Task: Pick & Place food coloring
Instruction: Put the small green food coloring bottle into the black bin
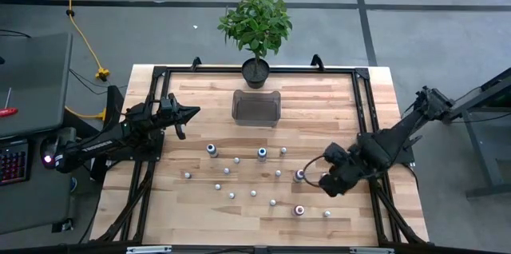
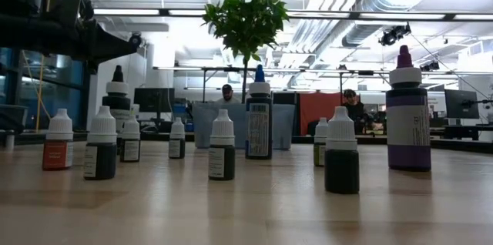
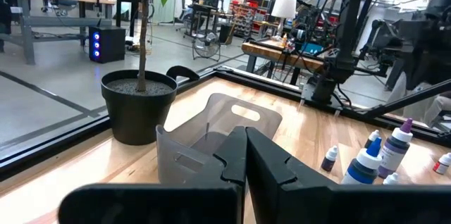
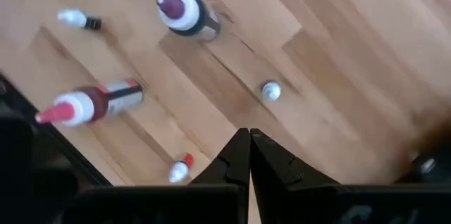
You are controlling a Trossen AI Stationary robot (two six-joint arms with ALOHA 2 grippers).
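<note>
Several tiny food coloring bottles (image 1: 254, 176) stand upright on their bases across the middle of the wooden table; in the low view they form a row (image 2: 222, 146). My right gripper (image 1: 327, 184) hangs shut above the table's right part, pointing down, beside a purple-capped bottle (image 4: 184, 13), a red-capped bottle (image 4: 88, 104) and a small white-capped one (image 4: 271, 91), and touches none of them. My left gripper (image 1: 192, 113) waits shut and level at the table's left, aimed toward the clear bin (image 3: 211, 129).
A clear plastic bin (image 1: 255, 106) stands at the far middle of the table, with a potted plant (image 1: 255, 70) just behind it at the far edge. A black frame (image 1: 363, 102) runs around the tabletop. Bare wood lies along the near edge.
</note>
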